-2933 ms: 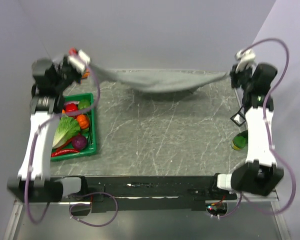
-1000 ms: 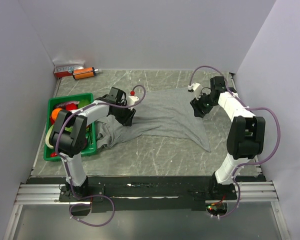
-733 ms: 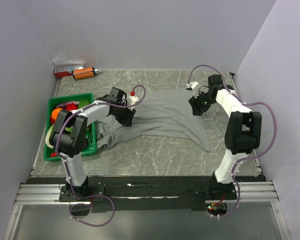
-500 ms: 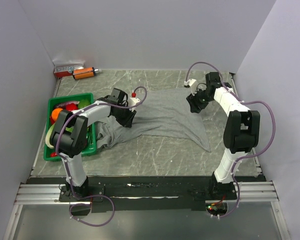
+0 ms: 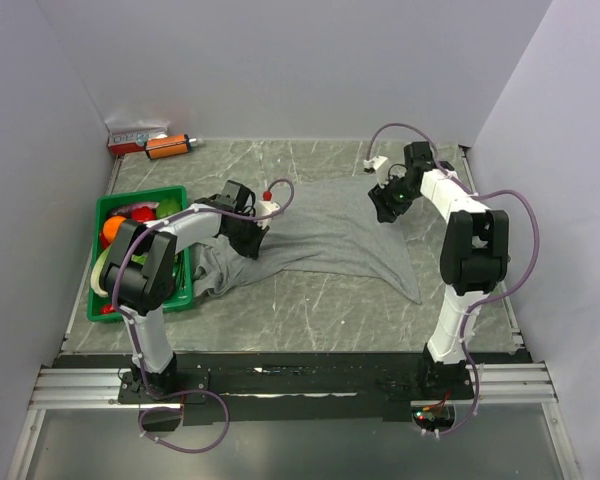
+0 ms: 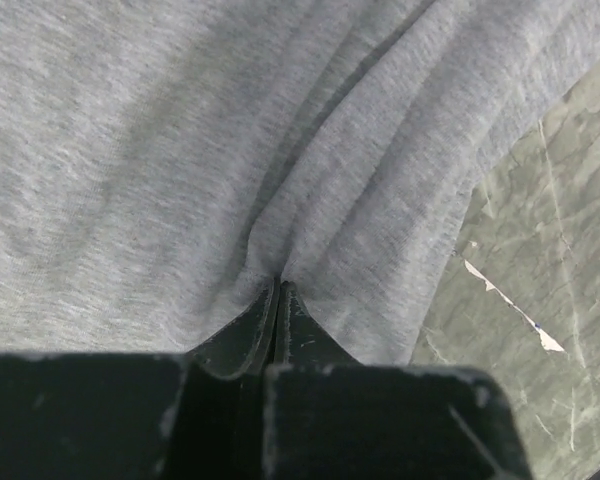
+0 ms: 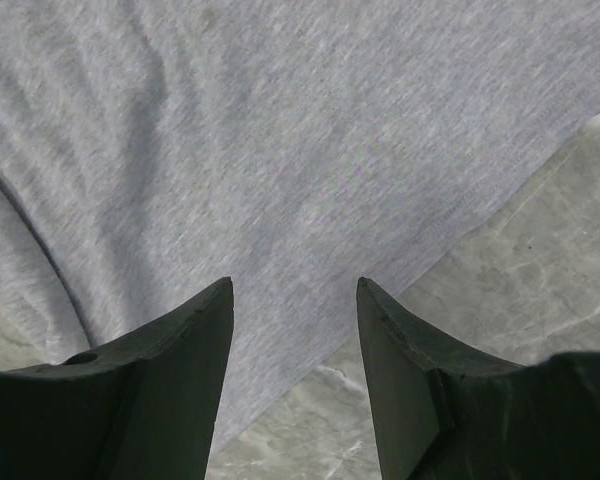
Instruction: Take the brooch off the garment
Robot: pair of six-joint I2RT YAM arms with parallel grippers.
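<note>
The left gripper [image 6: 278,288] was pinched shut on a fold of the soft, rumpled grey fabric garment [image 5: 330,230]; the right gripper [image 7: 295,300] hung open over its hem. The small whitish brooch was visible nowhere, so pulling the fold could bury it under cloth.

Soft, even light from above fills the overhead view. The pale walls [image 5: 280,70] take a faint lilac cast and lean outward toward the frame edges. The marbled surface [image 5: 320,300] shows no strong glare. The grey cloth [image 5: 330,225] throws only a thin, soft shadow along its near hem. Both wrist views are bright and sharp on the cloth's weave, with gentle shading in its folds. The jaws at the bottom edge are near-black, underexposed and slightly blurred.
</note>
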